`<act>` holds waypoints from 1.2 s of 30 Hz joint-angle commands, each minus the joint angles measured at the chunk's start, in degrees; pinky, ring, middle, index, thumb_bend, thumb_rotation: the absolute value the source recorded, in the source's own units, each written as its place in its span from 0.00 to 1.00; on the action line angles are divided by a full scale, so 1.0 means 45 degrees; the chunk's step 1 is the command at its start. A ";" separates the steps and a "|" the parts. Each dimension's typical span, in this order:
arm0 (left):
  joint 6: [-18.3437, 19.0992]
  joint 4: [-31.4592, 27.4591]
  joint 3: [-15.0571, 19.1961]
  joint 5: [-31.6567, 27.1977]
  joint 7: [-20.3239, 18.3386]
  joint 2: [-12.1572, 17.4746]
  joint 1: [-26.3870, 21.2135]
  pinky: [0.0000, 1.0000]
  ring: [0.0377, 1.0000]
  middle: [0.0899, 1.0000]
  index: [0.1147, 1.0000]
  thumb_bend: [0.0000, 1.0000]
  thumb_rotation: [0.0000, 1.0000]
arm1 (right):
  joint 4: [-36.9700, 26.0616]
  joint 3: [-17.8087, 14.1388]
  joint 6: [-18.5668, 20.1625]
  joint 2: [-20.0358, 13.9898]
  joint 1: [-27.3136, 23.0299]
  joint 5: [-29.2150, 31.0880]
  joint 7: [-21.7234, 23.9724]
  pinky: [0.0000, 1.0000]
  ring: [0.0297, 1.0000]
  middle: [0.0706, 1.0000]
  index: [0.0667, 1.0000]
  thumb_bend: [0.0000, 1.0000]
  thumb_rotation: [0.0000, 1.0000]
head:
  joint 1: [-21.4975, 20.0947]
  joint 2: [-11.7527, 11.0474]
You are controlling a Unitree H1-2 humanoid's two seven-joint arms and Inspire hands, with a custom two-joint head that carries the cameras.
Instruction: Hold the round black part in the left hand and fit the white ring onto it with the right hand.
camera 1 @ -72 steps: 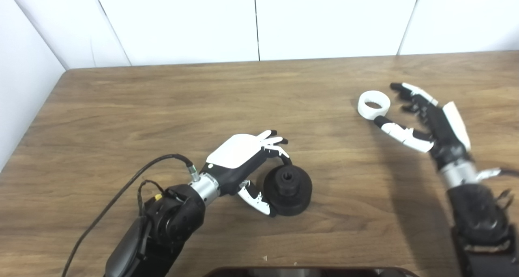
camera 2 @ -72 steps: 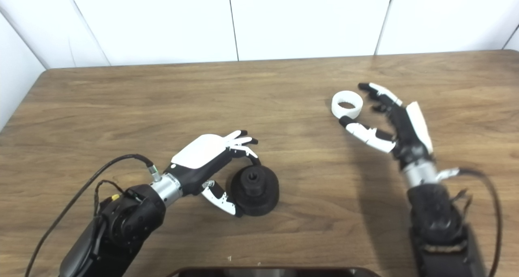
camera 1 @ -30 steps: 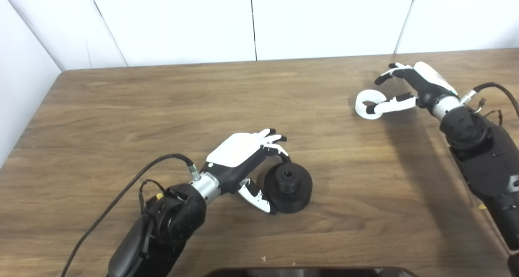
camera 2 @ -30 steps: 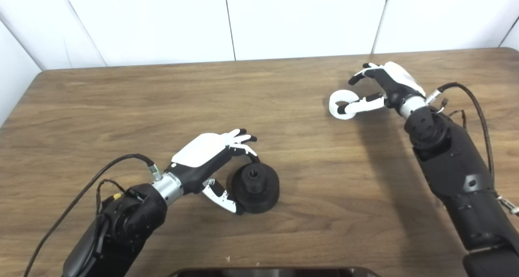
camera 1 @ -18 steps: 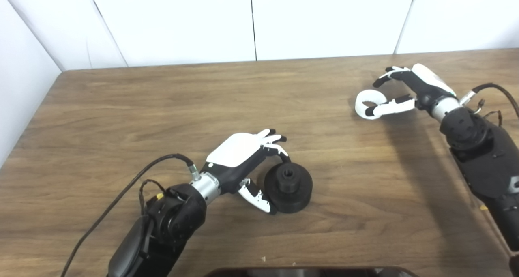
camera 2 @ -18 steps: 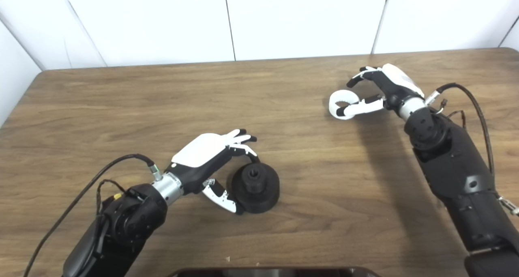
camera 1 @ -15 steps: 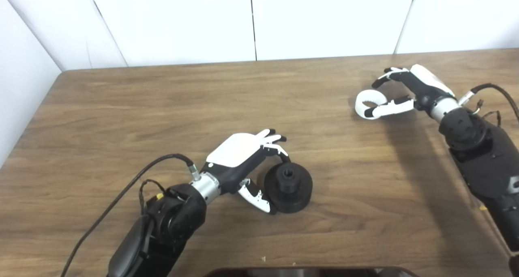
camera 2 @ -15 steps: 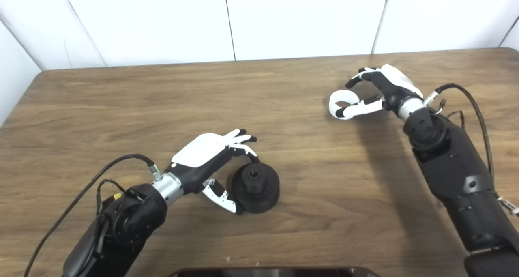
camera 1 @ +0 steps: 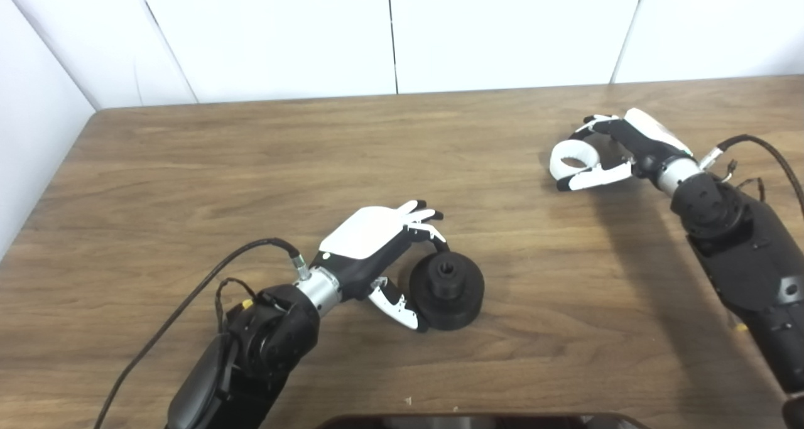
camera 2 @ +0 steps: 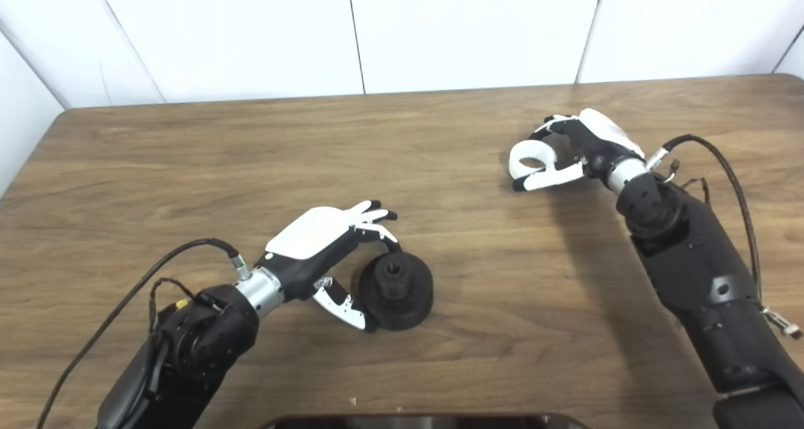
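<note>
The round black part [camera 1: 447, 286] stands on the wooden table [camera 1: 251, 152] near the middle front. My left hand [camera 1: 377, 244] wraps its left side, fingers behind it and thumb in front, touching it. The white ring [camera 1: 558, 165] is at the back right, at table level. My right hand [camera 1: 634, 143] is closed on the ring, fingers curled over its far rim and thumb along its near side. The same shows in the right eye view: black part [camera 2: 396, 291], ring [camera 2: 516, 159], right hand [camera 2: 593, 140].
A dark object [camera 1: 477, 421] sticks in at the bottom edge. A black cable [camera 1: 188, 297] loops from my left wrist, another [camera 1: 763, 149] from my right wrist. White walls close the back and left edges of the table.
My right hand swung round to reach the ring from the right, then closed its fingers over it and brought the thumb against its near side. The left hand and black part have not moved.
</note>
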 commanded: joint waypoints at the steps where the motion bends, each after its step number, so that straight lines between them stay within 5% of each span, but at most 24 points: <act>1: -0.0159 -0.0202 0.0109 0.0180 0.0068 0.0141 -0.0195 0.95 1.00 0.94 0.61 0.87 0.15 | -0.0205 -0.0166 -0.0484 -0.0164 -0.0486 0.0111 -0.0170 0.93 1.00 0.93 0.68 0.95 0.39 | 0.0007 0.0027; 10: -0.0022 -0.0355 0.0149 0.0111 -0.0079 0.0116 -0.0206 0.95 1.00 0.94 0.62 0.87 0.16 | -0.0168 -0.0123 -0.0627 -0.0130 -0.0453 -0.0016 -0.0317 0.92 0.99 0.92 0.67 0.92 0.38 | 0.0067 0.0078; 23: -0.0163 -0.0284 0.0176 0.0163 -0.0001 0.0124 -0.0329 0.95 1.00 0.94 0.61 0.85 0.20 | 0.0105 -0.0476 -0.0904 0.0126 -0.0397 0.0232 -0.0885 0.90 0.97 0.90 0.62 0.85 0.17 | 0.0030 0.0066; 36: -0.0089 -0.0376 0.0211 0.0171 -0.0146 0.0194 -0.0410 0.92 1.00 0.94 0.62 0.85 0.20 | 0.0273 -0.0568 -0.1222 0.0236 -0.0338 0.0484 -0.1161 0.86 0.95 0.88 0.59 0.83 0.14 | 0.0072 0.0030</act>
